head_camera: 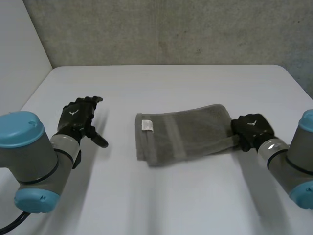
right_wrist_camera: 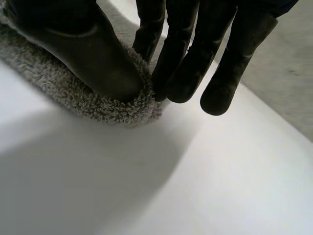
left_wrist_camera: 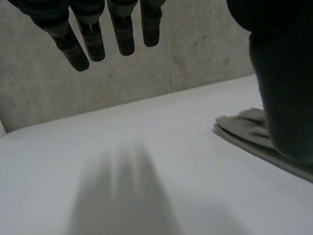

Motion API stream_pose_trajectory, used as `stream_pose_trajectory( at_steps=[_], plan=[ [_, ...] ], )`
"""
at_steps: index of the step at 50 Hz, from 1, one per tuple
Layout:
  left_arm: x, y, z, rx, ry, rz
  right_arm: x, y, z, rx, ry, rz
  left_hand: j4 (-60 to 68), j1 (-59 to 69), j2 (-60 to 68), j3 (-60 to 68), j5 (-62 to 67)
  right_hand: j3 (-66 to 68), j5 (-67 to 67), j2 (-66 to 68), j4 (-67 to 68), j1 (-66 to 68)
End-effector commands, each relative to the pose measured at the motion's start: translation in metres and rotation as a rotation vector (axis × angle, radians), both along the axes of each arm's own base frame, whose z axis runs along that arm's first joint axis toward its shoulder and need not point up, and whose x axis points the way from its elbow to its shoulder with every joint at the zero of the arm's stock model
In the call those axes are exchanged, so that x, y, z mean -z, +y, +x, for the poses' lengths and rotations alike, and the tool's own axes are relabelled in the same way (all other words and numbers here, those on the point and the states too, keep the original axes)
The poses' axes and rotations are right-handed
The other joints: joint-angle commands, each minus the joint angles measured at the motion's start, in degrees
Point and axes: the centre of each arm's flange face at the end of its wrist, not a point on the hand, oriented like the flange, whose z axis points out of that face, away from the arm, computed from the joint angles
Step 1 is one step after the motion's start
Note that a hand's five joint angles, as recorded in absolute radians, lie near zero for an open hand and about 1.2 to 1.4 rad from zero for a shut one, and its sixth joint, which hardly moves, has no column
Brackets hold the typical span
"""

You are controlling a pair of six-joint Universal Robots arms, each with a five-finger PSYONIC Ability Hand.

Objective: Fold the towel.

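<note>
In the head view, the grey towel (head_camera: 186,132) lies folded into a long band a little right of the frame's centre on the white surface (head_camera: 171,200), with a small white label (head_camera: 146,126) near its left end. The left robot hand (head_camera: 78,117) sits at the left of the frame, well apart from the towel, its fingers loosely extended and grasping nothing. The right robot hand (head_camera: 250,131) is at the right of the frame, right at the towel's right end, where the cloth meets its fingers. A grey concrete wall (head_camera: 171,29) runs across the top of the frame behind the surface. In the left wrist view, the left robot hand's fingers (left_wrist_camera: 124,29) hang straight and spread above the bare surface (left_wrist_camera: 146,171). Its thumb (left_wrist_camera: 283,98) stands apart from them, and a folded end of the towel (left_wrist_camera: 244,127) lies flat just beyond that thumb. In the right wrist view, the right robot hand's thumb (right_wrist_camera: 88,54) presses down on the fluffy edge of the towel (right_wrist_camera: 98,105). Its fingers (right_wrist_camera: 186,63) close in against the same edge from the other side, so the cloth is pinched between them at its corner, low on the surface (right_wrist_camera: 195,186).
</note>
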Motion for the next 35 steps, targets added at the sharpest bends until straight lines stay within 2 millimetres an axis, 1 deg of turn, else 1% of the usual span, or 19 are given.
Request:
stream_pose_trajectory(
  at_steps=[1,6,8,9,11,12,14,15,16,17,19,23,24,25,29,30,31,33,35],
  plan=[
    [-0.025,0.005,-0.009,0.108,0.051,-0.107,-0.030,-0.012,-0.015,0.057,0.102,-0.116,-4.95,-4.60,-4.48,-3.70,-12.47,3.48,3.65,4.39,3.00,7.04],
    [-0.048,0.015,-0.019,0.185,0.078,-0.168,-0.053,-0.018,-0.009,0.015,0.204,-0.235,-4.95,-4.60,-4.48,-3.70,-12.47,3.48,3.65,4.39,3.00,7.04],
    [-0.059,0.017,-0.021,0.195,0.087,-0.200,-0.066,-0.010,0.013,-0.056,0.227,-0.300,-4.95,-4.60,-4.48,-3.70,-12.47,3.48,3.65,4.39,3.00,7.04],
    [-0.068,0.018,-0.023,0.203,0.097,-0.227,-0.066,-0.010,0.013,-0.057,0.227,-0.300,-4.95,-4.60,-4.48,-3.70,-12.47,3.48,3.65,4.39,3.00,7.04],
    [-0.078,0.018,-0.024,0.206,0.106,-0.255,-0.080,0.019,0.066,-0.220,0.197,-0.372,-4.95,-4.60,-4.48,-3.70,-12.47,3.48,3.65,4.39,3.00,7.04],
    [-0.085,0.017,-0.025,0.208,0.113,-0.276,-0.080,0.019,0.066,-0.221,0.197,-0.372,-4.95,-4.60,-4.48,-3.70,-12.47,3.48,3.65,4.39,3.00,7.04],
    [-0.093,0.016,-0.027,0.211,0.120,-0.299,-0.077,0.049,0.106,-0.365,0.173,-0.386,-4.95,-4.60,-4.48,-3.70,-12.47,3.48,3.65,4.39,3.00,7.04],
    [-0.098,0.017,-0.029,0.217,0.127,-0.312,-0.077,0.049,0.106,-0.365,0.173,-0.386,-4.95,-4.60,-4.48,-3.70,-12.47,3.48,3.65,4.39,3.00,7.04],
    [-0.102,0.017,-0.031,0.223,0.130,-0.324,-0.066,0.067,0.123,-0.445,0.171,-0.361,-4.95,-4.60,-4.48,-3.70,-12.47,3.48,3.65,4.39,3.00,7.04],
    [-0.102,0.017,-0.031,0.223,0.130,-0.324,-0.066,0.067,0.123,-0.445,0.171,-0.361,-4.95,-4.60,-4.48,-3.70,-12.47,3.48,3.65,4.39,3.00,7.04],
    [-0.105,0.017,-0.033,0.227,0.133,-0.331,-0.041,0.099,0.142,-0.580,0.196,-0.301,-4.78,-4.43,-4.32,-3.53,-12.30,3.48,3.65,4.39,3.00,7.04],
    [-0.107,0.016,-0.037,0.235,0.132,-0.324,-0.033,0.117,0.149,-0.637,0.222,-0.277,-4.78,-4.43,-4.32,-3.53,-12.30,-1.85,-1.67,-0.93,-2.32,1.72],
    [-0.107,0.016,-0.037,0.235,0.131,-0.318,-0.033,0.117,0.148,-0.627,0.229,-0.271,-4.78,-4.43,-4.32,-3.53,-12.30,-30.49,-30.32,-29.57,-30.96,-26.92],
    [-0.107,0.016,-0.037,0.235,0.131,-0.318,-0.035,0.114,0.146,-0.603,0.221,-0.270,-4.78,-4.43,-4.32,-3.53,-12.30,-47.93,-47.76,-47.01,-48.41,-44.36],
    [-0.101,0.016,-0.048,0.259,0.128,-0.296,-0.051,0.103,0.138,-0.506,0.179,-0.272,-4.61,-4.27,-4.15,-3.36,-12.13,-59.21,-59.03,-58.29,-59.68,-55.64],
    [-0.098,0.016,-0.054,0.274,0.128,-0.284,-0.069,0.097,0.131,-0.445,0.122,-0.279,-4.44,-4.10,-3.98,-3.19,-11.97,-65.37,-65.20,-64.45,-65.84,-61.80],
    [-0.098,0.016,-0.054,0.275,0.128,-0.284,-0.069,0.097,0.131,-0.444,0.122,-0.279,-4.44,-4.10,-3.98,-3.19,-11.96,-65.43,-65.26,-64.51,-65.91,-61.86],
    [-0.093,0.020,-0.067,0.309,0.128,-0.261,-0.094,0.076,0.106,-0.306,-0.028,-0.240,-4.44,-4.10,-3.98,-3.19,-11.96,-66.52,-66.35,-65.61,-67.00,-62.96],
    [-0.089,0.021,-0.073,0.323,0.123,-0.243,-0.100,0.068,0.095,-0.255,-0.104,-0.208,-4.44,-4.10,-3.98,-3.19,-11.96,-66.52,-66.35,-65.61,-67.00,-62.96]
  ],
)
